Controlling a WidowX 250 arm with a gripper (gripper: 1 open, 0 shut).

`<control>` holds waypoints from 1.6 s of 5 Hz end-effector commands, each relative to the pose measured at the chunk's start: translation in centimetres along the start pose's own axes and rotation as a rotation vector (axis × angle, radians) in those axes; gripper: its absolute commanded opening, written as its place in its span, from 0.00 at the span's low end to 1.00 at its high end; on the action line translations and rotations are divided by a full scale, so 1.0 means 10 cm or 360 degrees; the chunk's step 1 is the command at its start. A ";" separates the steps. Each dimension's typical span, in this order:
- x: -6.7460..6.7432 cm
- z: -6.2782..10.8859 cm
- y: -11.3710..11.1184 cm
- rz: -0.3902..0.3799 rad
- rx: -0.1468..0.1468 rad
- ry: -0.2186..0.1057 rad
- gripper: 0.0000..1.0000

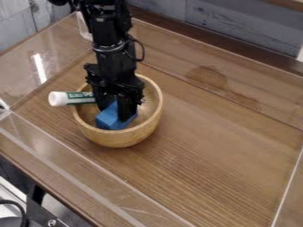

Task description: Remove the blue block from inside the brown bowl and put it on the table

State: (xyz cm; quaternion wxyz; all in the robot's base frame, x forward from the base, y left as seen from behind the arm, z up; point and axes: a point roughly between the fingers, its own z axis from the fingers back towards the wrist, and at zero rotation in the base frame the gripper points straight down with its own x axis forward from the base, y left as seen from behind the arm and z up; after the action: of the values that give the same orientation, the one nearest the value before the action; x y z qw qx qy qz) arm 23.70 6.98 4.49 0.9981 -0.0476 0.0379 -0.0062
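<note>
Contact is already made: the claw (113, 110) reaches straight down into the brown bowl (142, 129), closed on the blue block (109, 118) directly beneath it; bare table (213, 151) lies rightward.

One black arm comes down from the top left, standing nearly straight up. Its gripper (115, 108) points straight down, fingers closed w/ the blue block betw. them.

Glossy wood-grain table (213, 133), smooth wooden bowl (133, 133)
</note>
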 end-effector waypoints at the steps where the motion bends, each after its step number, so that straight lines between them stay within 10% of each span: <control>1: 0.10 0.14 0.02 -0.0019 0.0033 -0.0081 0.00; 8: 0.12 0.21 -0.03 -0.0041 0.0040 -0.0082 0.00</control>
State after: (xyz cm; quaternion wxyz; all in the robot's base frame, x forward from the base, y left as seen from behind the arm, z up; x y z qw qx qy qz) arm 23.77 6.50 4.79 0.9976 -0.0485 0.0470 -0.0151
